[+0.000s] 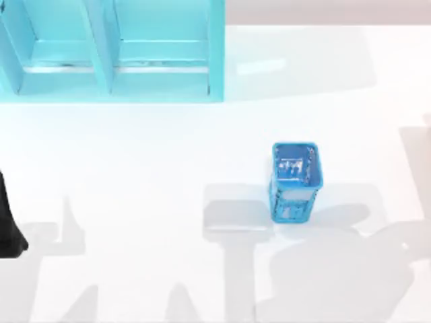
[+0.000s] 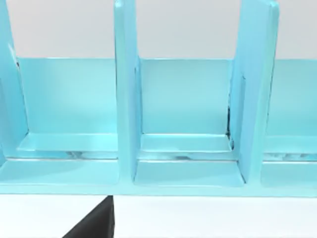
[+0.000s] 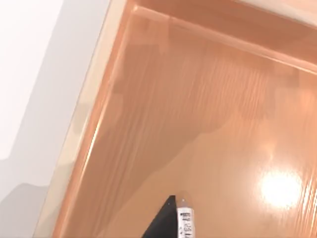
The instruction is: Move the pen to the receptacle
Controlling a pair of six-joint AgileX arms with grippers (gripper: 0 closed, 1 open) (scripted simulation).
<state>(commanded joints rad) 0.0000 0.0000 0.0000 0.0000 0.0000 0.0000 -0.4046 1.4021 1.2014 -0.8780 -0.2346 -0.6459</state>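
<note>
**Pen held over tray**

**Surface.** The white table [image 1: 135, 168] carries a cyan rack [image 1: 114, 54] at its far left corner and a blue mesh cup [image 1: 295, 182] right of centre. Arm shadows fall across the near edge.

**Right gripper.** The right gripper [image 3: 173, 224] is clenched on the pen [image 3: 184, 220].
- In the right wrist view, the silver-grey barrel end with dark print lies against one black finger [image 3: 161, 225].
- The rest of the pen is out of frame.
- A glossy orange-brown tray [image 3: 198, 124] lies directly below the gripper and the pen.
- The pen end hangs over the tray floor, inside the raised rim.
- A bright highlight marks the floor to one side of the pen.
- Beyond the rim, bare table shows beside the tray.

**Left gripper.** The left arm [image 1: 7, 225] sits at the left edge of the table, well apart from the cup.
- The left gripper [image 2: 94, 224] faces the rack, which stands straight ahead of it.
- Upright dividers split the rack into open compartments, each with a low front lip.
- A strip of table lies between the gripper and the rack base.
- Whether this gripper is released or clenched cannot be told.
</note>
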